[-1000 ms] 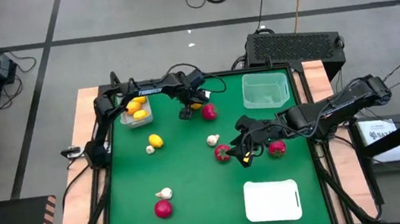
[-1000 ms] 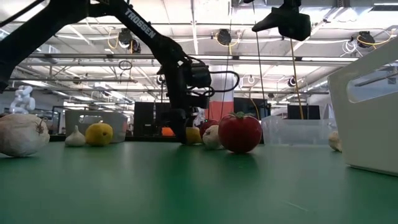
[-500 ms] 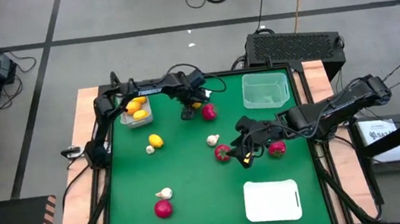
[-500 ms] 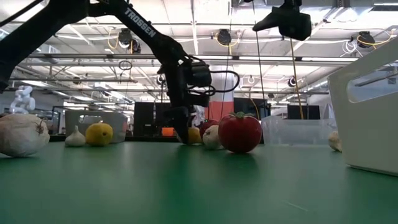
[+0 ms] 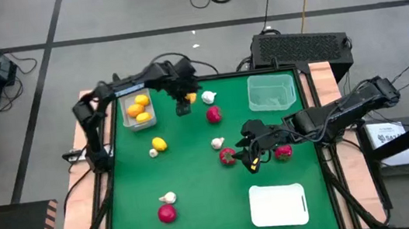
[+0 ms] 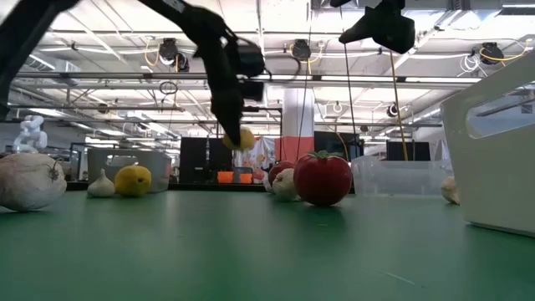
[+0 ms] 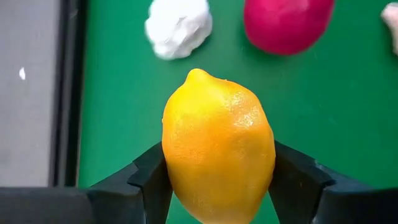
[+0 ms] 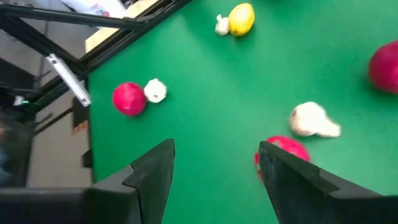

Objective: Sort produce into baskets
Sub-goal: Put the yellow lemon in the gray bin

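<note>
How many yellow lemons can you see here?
5. One held lemon is in the left hand, lifted above the table; one loose lemon lies on it; three binned lemons sit in the whitish bin, where more may hide.

**No legible writing in any view**

Nothing is reading as a word, brand, number or sign in these pictures. A white sheet (image 5: 385, 135) is lying beside the table's right edge in the high view, and dark print is showing on it, but it is too small to make out. No lettering is showing clearly on the arms, the bins, the tray or the produce, and the room behind the table in the low view is offering no sign that can be read.
</note>
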{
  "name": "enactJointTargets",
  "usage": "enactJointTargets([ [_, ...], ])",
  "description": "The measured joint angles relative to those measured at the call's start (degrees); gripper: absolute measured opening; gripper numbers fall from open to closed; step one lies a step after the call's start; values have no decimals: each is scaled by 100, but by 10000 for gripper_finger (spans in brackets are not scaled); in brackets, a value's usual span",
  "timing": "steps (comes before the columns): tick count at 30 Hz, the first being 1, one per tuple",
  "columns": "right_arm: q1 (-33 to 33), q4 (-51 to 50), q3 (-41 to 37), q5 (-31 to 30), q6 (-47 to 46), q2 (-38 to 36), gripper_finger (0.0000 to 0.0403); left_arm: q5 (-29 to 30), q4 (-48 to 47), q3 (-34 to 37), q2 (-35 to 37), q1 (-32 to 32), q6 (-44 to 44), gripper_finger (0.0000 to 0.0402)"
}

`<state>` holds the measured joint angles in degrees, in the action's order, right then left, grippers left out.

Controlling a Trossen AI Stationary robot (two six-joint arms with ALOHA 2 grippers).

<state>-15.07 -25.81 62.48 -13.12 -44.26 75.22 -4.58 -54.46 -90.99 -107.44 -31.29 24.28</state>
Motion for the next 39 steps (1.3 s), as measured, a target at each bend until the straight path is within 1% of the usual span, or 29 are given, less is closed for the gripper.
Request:
enactJointTargets([
  [3, 42, 39, 0, -86, 234, 0, 224, -15, -314, 165, 537, -248, -293, 219],
  [6, 106, 41, 0, -88, 358, 0, 224, -13, -494, 583, 1193, -544, -576, 219],
  [10, 172, 110, 0, -88, 498, 0, 224, -6, -465, 1421, 2150, -967, -882, 219],
  [13, 234, 123, 0, -84, 619, 0, 224, 47, -255, 2120, 2808, -1253, -1091, 219],
  [17, 341, 128, 0, -85, 722, 0, 224, 172, 78, 2941, 3368, -1543, -1575, 219],
  [20, 425, 195, 0, -84, 746, 0, 224, 379, 146, 3425, 3507, -1711, -2076, 219],
  [25, 521, 313, 0, -82, 749, 0, 224, 678, 194, 3880, 3503, -1851, -3040, 219],
  [30, 535, 464, 0, -58, 748, 0, 224, 938, 469, 3993, 3504, -1864, -3461, 219],
  [35, 533, 462, 0, -51, 698, 2, 224, 940, 890, 3994, 3504, -1857, -4141, 219],
  [39, 522, 462, 0, -51, 605, 2, 224, 940, 900, 3994, 3504, -1857, -4201, 219],
])
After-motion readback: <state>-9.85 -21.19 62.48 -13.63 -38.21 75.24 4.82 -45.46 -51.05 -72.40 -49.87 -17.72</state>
